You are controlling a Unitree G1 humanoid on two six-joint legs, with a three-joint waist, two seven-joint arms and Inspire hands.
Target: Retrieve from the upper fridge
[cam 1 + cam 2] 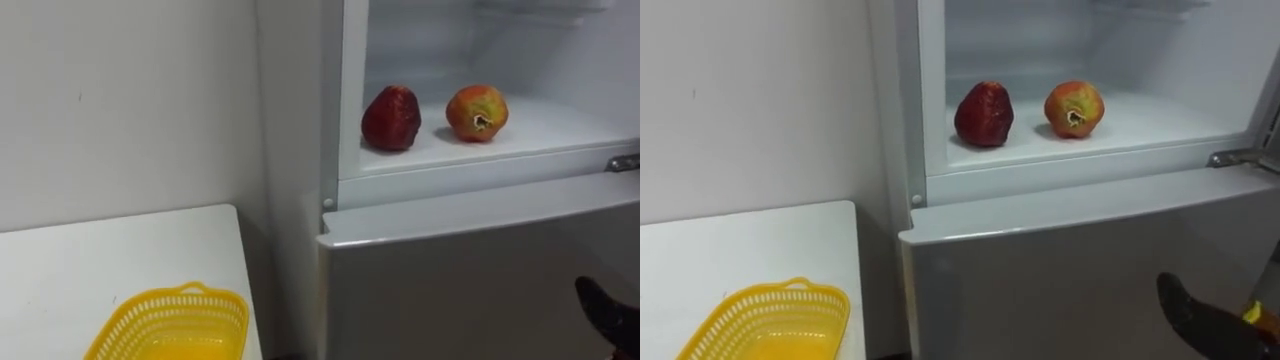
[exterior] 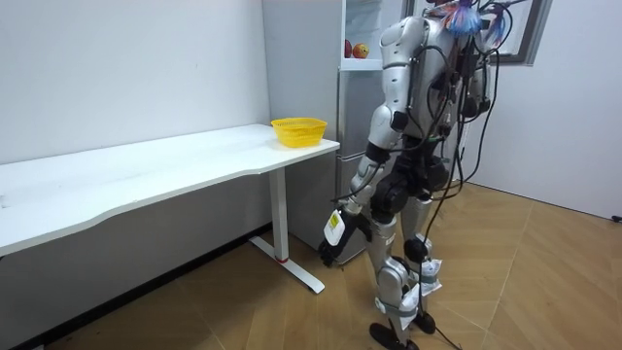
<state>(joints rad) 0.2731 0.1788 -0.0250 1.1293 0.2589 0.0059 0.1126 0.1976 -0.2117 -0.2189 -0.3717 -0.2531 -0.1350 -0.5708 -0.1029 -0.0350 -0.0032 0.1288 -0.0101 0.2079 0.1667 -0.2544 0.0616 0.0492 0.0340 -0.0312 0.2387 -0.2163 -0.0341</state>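
Our right robot hand (image 1: 606,310) is hanging low at the near right, in front of the grey lower fridge door (image 1: 470,285). It is showing as a dark shape, so we cannot tell whether its fingers are apart or together. Our left robot hand (image 2: 335,233) is dangling low beside the leg in the room view, and we cannot tell its state either.

We are judging the reach itself as the risky part. The right robot hand is going to have to rise past the front lip of the white fridge shelf (image 1: 560,125), and clipping that lip could jolt whatever is resting there. A dark red strawberry-shaped fruit (image 1: 391,118) and a round red-and-yellow fruit (image 1: 477,112) are sitting near each other, apart. Both being rounded, a glancing touch could send one rolling toward the far wall or off the front edge.

Both fruits are lying well above the right robot hand and to its far left, the dark red one further left. A yellow plastic lattice basket (image 1: 170,325) is waiting on the white surface (image 1: 120,250) at the near left.
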